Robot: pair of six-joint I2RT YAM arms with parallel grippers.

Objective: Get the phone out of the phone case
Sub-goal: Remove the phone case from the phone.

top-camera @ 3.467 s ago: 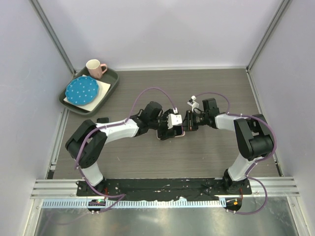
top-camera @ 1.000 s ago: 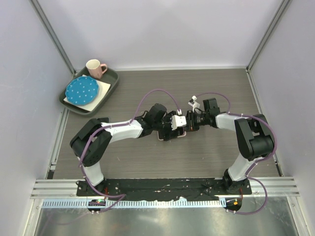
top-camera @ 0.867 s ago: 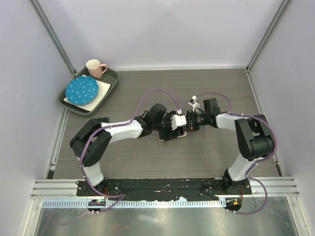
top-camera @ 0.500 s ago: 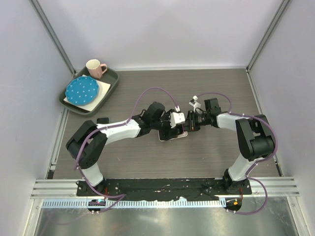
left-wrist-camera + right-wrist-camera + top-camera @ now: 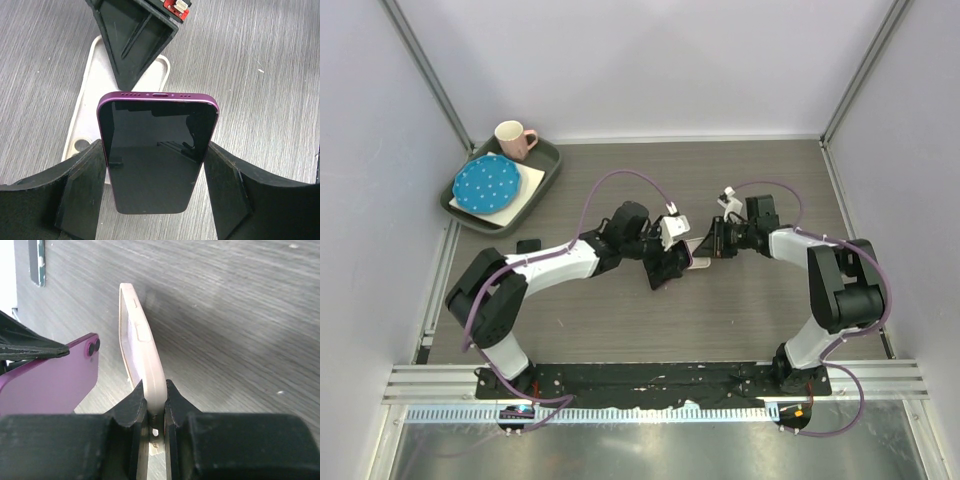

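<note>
While your left gripper [image 5: 155, 175] clamps the phone [image 5: 156, 145] and your right gripper [image 5: 156, 402] pinches the case [image 5: 141, 347], draw them straight apart.

Overhead view — wrist close-ups (sharing the phone [image 5: 155, 150]).

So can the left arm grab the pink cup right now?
Probably not yet. The left gripper is clamped on the phone, so it has no room. Nothing covers the cup in the tray at the far left, so it might reach once the phone is put down.
</note>
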